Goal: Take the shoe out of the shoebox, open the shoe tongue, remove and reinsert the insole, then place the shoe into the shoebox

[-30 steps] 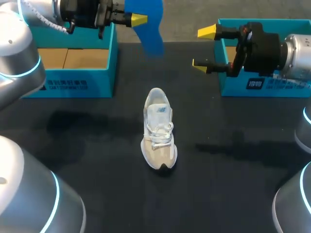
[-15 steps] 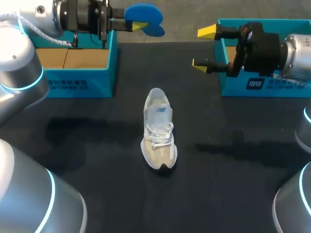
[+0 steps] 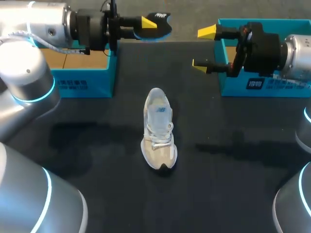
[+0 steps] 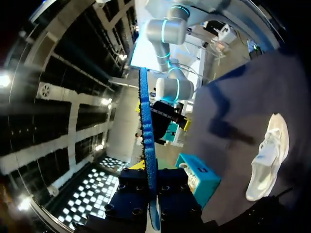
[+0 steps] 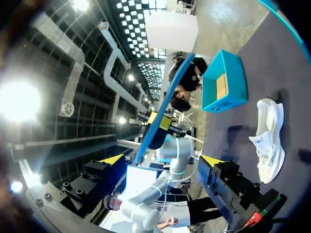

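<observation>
Head view, black table [image 3: 228, 189], shoe [image 3: 158, 130] centred, teal shoeboxes [image 3: 81, 83] behind

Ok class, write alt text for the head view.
The left arm's fingers pinch a flat blue insole, raised near the far edge of the black table. A white and beige lace-up sneaker stands mid-table, toe nearest the camera; two open teal cardboard shoeboxes sit at the far corners, and the right arm's fingers are open.
</observation>
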Motion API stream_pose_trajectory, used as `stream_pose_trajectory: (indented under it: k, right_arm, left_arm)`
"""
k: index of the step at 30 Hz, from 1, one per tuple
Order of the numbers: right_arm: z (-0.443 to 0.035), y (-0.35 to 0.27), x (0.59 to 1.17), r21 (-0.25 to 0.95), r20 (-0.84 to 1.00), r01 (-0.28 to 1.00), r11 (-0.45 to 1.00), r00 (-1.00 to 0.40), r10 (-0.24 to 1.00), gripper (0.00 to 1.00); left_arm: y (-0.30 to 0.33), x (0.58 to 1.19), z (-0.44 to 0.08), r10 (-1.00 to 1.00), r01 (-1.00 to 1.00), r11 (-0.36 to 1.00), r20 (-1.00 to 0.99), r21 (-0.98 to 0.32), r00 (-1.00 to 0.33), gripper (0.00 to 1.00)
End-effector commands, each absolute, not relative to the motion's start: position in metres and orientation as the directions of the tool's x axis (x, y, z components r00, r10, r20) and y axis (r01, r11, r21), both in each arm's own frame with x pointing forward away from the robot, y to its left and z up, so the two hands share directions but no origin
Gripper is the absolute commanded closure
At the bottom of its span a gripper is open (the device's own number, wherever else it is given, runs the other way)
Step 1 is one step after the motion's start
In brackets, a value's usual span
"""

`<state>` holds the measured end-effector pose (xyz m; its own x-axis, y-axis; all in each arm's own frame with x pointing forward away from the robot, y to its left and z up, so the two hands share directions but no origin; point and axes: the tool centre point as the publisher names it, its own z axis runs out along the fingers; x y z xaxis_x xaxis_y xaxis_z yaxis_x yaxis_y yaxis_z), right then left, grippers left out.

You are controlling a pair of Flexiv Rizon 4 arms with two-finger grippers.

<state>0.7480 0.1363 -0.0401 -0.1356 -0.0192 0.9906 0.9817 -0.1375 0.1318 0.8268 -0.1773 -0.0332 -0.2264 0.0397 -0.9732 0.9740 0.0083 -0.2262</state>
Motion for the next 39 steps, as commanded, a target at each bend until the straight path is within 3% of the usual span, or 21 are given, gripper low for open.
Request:
stream_pose_trajectory:
  k: [1,19,26,39]
  right_arm:
    - [-0.040,0.139,0.749,0.131,0.991,0.982,-0.139,-0.134,-0.017,0.00]
    - [-0.040,0.139,0.749,0.131,0.991,0.982,-0.139,-0.134,-0.017,0.00]
    - [-0.040,0.139,0.749,0.131,0.991,0.982,-0.139,-0.134,-0.017,0.00]
    - [-0.040,0.141,0.751,0.130,0.991,0.983,-0.130,-0.132,-0.005,0.00]
  left_arm:
    - [-0.174,0.823,-0.036,-0.047,0.879,0.100,-0.880,0.467,0.473,1.00]
    - [-0.173,0.827,-0.034,-0.027,0.889,0.127,-0.894,0.440,0.447,1.00]
    - [-0.170,0.826,-0.050,-0.088,0.942,0.113,-0.942,0.315,0.325,1.00]
    - [-0.174,0.821,-0.047,-0.065,0.940,0.091,-0.940,0.329,0.335,1.00]
